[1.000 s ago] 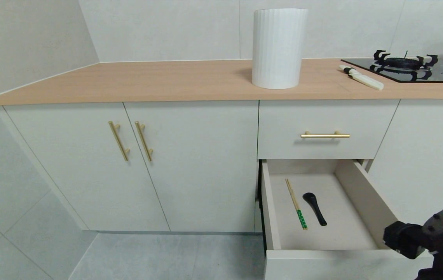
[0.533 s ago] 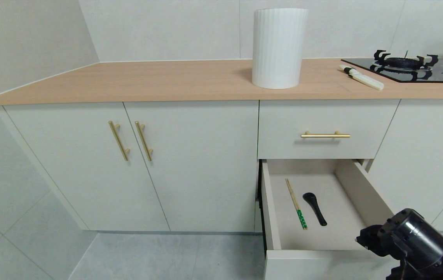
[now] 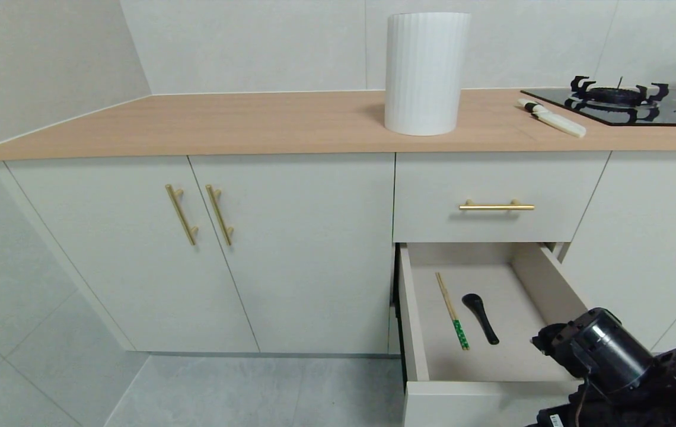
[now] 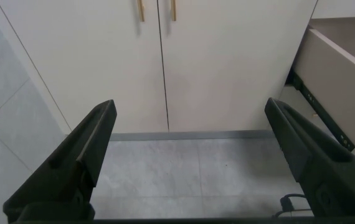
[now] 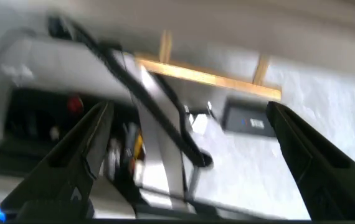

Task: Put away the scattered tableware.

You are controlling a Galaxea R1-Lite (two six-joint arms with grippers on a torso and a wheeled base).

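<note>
Our left jaws stand wide apart with nothing between them, pointing level toward the closed cabinet doors. Our right jaws also gape wide and hold nothing. The right arm [image 3: 611, 356] sits at the drawer's front right corner. Inside the drawer, chopsticks [image 3: 452, 311] and a black spoon [image 3: 480, 318] lie side by side, not touching. Above the drawer, on the worktop [image 3: 225, 124], a white jar [image 3: 427, 74] stands and a knife [image 3: 551, 119] lies.
</note>
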